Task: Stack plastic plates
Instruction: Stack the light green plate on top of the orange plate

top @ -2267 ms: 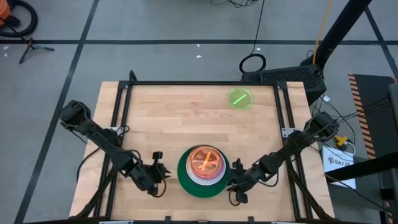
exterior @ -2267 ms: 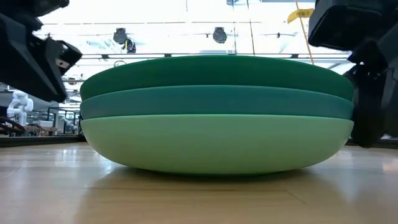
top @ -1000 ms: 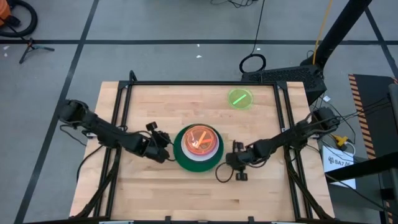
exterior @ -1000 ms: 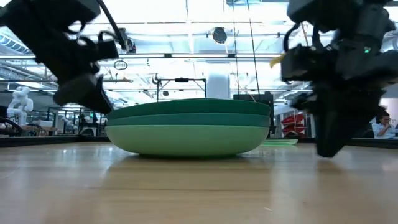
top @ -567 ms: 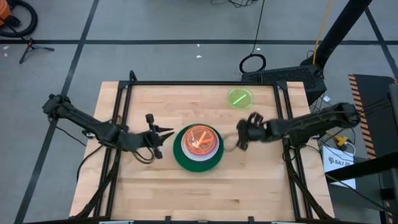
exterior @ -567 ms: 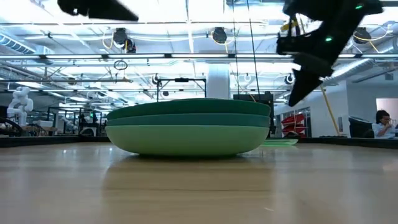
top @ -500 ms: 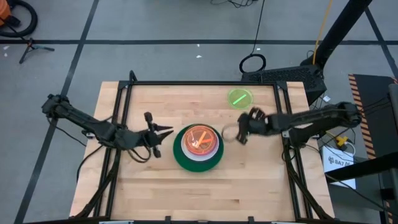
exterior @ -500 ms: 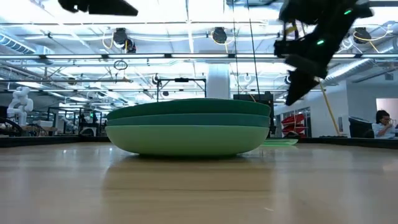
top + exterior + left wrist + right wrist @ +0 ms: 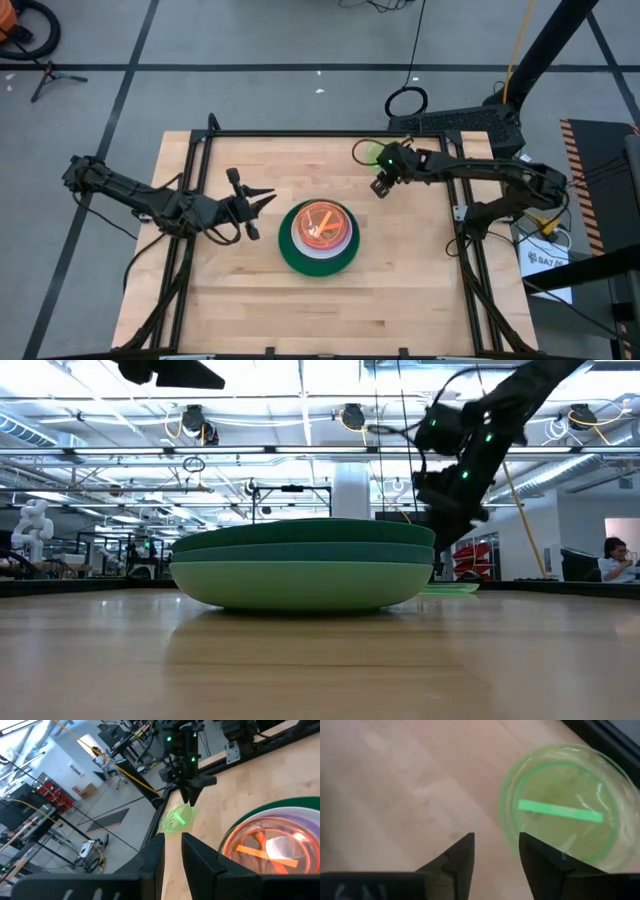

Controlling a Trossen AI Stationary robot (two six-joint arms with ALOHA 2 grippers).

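A stack of plates (image 9: 320, 236) stands in the middle of the table, with mint at the bottom (image 9: 300, 585), then teal and dark green; the high view shows white and purple rims and a translucent orange plate (image 9: 322, 224) on top. A small lime plate (image 9: 388, 157) lies flat near the table's far edge, also seen in the right wrist view (image 9: 565, 810). My right gripper (image 9: 381, 184) is open and hovers at the lime plate's near-left side (image 9: 495, 852). My left gripper (image 9: 258, 210) is open, raised left of the stack (image 9: 172, 852).
A black frame rail (image 9: 320, 134) runs along the table's far edge, just beyond the lime plate, with side rails left and right. Bare wood (image 9: 330, 310) lies between the stack and the near edge. A person sits far off in the room (image 9: 615, 560).
My right gripper has risen from the table beside the stack's right side and swung toward the far edge, ending at the lime plate. My left gripper has backed off the stack's left rim, lifting and moving toward the far edge. The stack has moved toward the far edge.
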